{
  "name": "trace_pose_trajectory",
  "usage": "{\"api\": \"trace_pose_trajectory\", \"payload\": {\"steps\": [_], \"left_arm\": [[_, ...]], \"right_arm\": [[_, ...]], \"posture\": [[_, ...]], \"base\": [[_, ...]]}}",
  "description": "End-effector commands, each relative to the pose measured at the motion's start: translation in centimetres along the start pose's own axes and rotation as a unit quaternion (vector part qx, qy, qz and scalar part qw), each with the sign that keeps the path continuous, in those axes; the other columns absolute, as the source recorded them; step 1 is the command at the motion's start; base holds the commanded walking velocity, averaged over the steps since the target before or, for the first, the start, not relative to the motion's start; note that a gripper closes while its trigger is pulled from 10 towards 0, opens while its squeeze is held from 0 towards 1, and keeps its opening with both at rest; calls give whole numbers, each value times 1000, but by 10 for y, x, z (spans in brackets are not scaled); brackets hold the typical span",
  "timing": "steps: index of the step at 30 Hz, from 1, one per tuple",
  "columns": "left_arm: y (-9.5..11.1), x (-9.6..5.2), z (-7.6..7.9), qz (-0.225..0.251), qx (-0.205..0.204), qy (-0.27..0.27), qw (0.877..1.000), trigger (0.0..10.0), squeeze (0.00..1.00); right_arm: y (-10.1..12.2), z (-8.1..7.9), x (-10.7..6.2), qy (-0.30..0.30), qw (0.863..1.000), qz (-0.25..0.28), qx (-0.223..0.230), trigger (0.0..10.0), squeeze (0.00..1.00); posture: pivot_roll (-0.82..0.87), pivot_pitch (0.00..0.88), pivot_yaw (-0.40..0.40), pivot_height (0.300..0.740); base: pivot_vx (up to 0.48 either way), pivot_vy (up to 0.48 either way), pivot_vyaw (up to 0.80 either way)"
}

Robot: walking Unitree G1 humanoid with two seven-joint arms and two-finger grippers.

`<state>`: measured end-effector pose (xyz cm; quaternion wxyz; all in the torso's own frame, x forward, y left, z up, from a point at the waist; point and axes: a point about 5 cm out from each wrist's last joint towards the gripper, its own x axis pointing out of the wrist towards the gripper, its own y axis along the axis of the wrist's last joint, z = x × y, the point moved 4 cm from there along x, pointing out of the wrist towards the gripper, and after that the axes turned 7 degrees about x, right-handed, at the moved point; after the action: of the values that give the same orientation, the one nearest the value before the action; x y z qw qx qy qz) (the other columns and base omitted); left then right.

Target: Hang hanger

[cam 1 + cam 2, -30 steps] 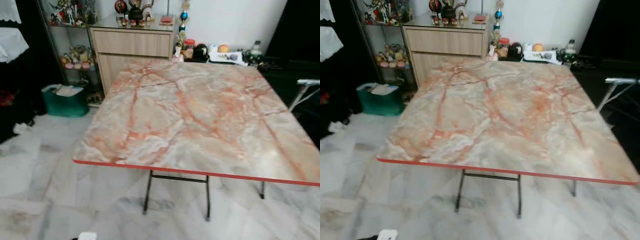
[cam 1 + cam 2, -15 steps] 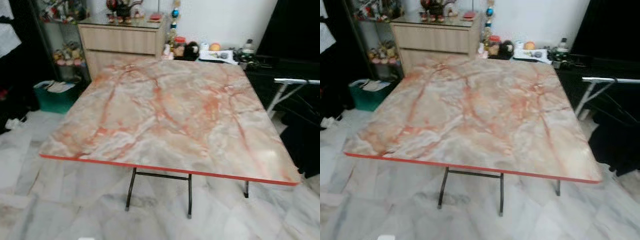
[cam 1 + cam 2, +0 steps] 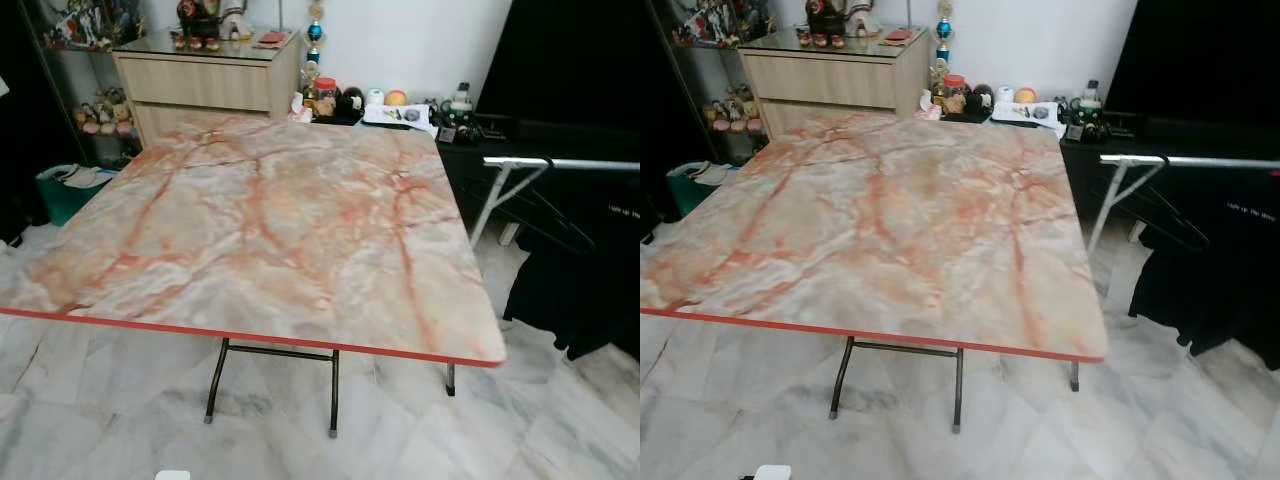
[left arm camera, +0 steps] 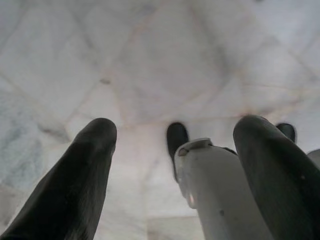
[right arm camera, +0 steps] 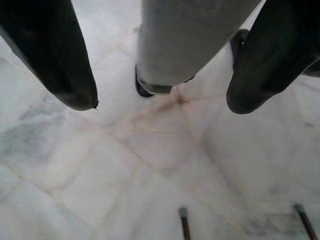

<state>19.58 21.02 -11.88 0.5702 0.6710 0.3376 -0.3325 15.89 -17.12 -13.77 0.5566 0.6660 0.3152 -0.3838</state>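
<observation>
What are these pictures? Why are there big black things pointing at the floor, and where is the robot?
You are looking through the robot's own cameras. The two big pictures come from its head, like two eyes, and show a folding table with a marble pattern and nothing lying on it. Beside it, on the robot's right, is a clothes rail with a black hanger and dark clothes. The other two pictures come from cameras on its wrists. The black things are its fingers: the left gripper and the right gripper both hang open over the tiled floor, holding nothing. The grey shapes between them look like the robot's legs.
</observation>
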Motion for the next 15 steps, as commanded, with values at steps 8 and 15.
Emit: {"api": "trace_pose_trajectory", "payload": {"steps": [8,15], "left_arm": [[-42,-18,-70,-49,-28,79,995,10000,0],[-40,-18,-71,-49,-28,80,995,10000,0]], "right_arm": [[70,34,3,-32,997,53,51,10000,0],[65,30,4,-30,997,47,50,10000,0]], "posture": [[9,94,0,740],[25,20,16,740]], "base": [[0,-351,0],[0,-348,0]]}}
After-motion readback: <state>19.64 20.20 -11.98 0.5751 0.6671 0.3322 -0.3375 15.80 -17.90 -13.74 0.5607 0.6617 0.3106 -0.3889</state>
